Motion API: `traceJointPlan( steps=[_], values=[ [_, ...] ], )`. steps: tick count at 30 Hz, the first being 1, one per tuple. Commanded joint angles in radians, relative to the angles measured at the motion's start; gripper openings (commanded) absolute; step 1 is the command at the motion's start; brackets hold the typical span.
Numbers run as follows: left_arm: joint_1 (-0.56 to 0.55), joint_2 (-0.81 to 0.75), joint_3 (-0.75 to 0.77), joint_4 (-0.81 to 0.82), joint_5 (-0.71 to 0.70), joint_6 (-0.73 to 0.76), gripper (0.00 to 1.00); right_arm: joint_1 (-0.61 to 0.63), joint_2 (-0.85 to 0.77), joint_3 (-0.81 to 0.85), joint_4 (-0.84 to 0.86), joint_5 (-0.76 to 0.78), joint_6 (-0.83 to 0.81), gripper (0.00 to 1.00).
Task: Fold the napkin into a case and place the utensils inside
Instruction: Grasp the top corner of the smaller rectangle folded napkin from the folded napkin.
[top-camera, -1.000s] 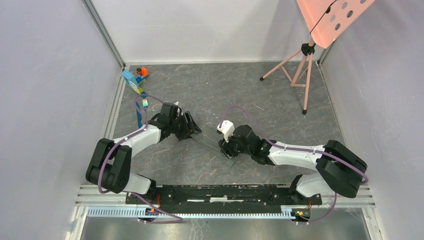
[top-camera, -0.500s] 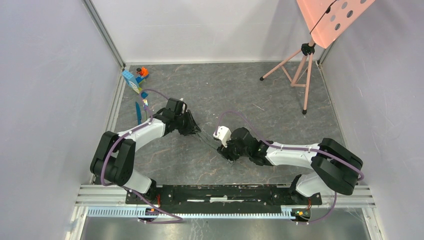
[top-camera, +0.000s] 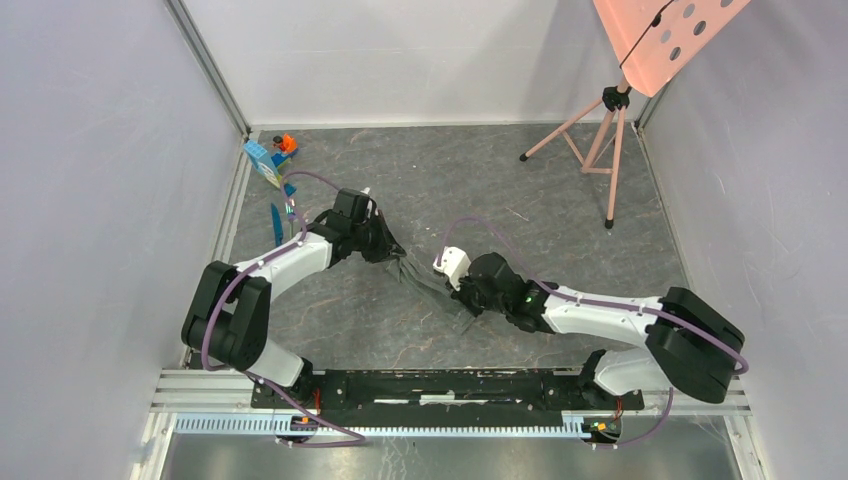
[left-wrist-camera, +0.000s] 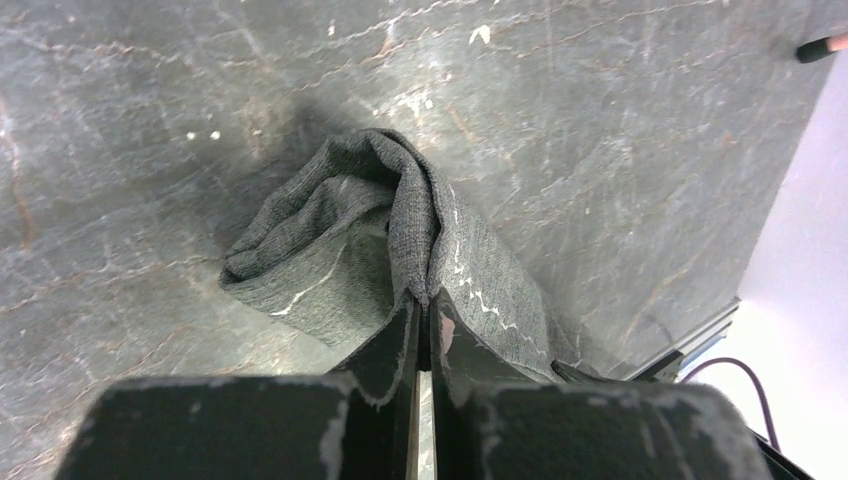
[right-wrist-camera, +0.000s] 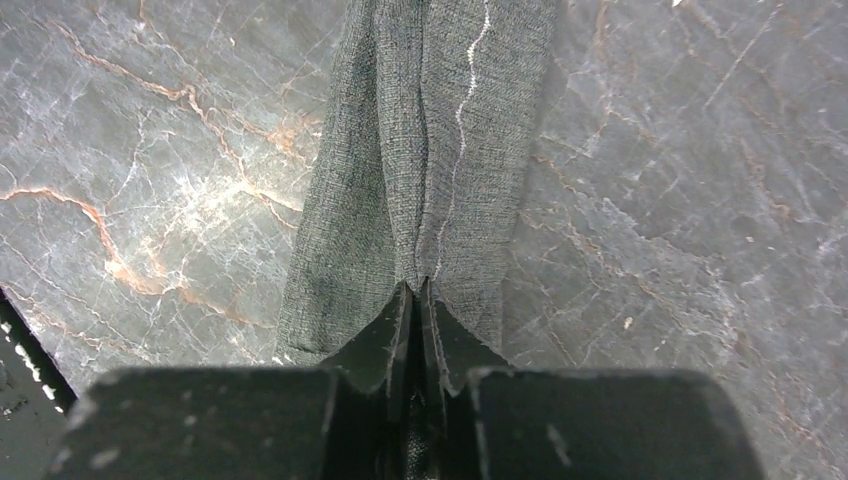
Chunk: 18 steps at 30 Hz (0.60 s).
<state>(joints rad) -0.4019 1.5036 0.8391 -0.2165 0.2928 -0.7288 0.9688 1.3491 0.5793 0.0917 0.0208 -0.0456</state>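
Bright, even light; soft shadow beside the napkin (left-wrist-camera: 330, 230); all views sharp.

We see the napkin (right-wrist-camera: 430, 150) in dark grey weave with a pale stitched line. The tabletop (right-wrist-camera: 150, 150) is grey marble veined white and rust. The knife (top-camera: 276, 222) is blue, and the toy blocks (top-camera: 268, 160) are blue and orange.

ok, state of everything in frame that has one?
napkin: bunched lengthwise, pinched at both ends, not a case yet
left gripper: fingers shut on one end of the napkin
right gripper: fingers shut on the other end
knife: lying flat, apart from the napkin
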Motion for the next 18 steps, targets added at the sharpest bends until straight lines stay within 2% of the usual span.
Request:
traceJointPlan(
  steps=[1, 2, 3, 6, 10, 15, 18],
  values=[
    [-0.003, -0.039, 0.013, 0.140, 0.046, -0.061, 0.02, 0.004, -0.070, -0.001, -0.033, 0.034, 0.013, 0.11],
    [-0.002, -0.039, 0.011, 0.147, 0.045, -0.067, 0.02, 0.004, -0.076, -0.001, -0.034, 0.022, 0.013, 0.20],
    [-0.003, -0.040, 0.009, 0.149, 0.042, -0.069, 0.02, 0.004, -0.078, -0.001, -0.027, -0.001, 0.012, 0.34],
    [-0.001, -0.043, -0.007, 0.161, 0.034, -0.078, 0.02, 0.010, -0.065, -0.007, 0.024, -0.037, 0.021, 0.62],
    [0.000, -0.037, -0.018, 0.170, 0.038, -0.086, 0.02, 0.037, 0.021, 0.050, 0.052, -0.009, 0.020, 0.73],
    [-0.001, -0.047, -0.016, 0.159, 0.039, -0.079, 0.02, 0.079, 0.120, 0.125, 0.034, 0.076, 0.010, 0.80],
    [0.000, -0.053, -0.009, 0.141, 0.033, -0.068, 0.02, 0.092, 0.153, 0.141, 0.028, 0.140, 0.017, 0.82]
  ],
)
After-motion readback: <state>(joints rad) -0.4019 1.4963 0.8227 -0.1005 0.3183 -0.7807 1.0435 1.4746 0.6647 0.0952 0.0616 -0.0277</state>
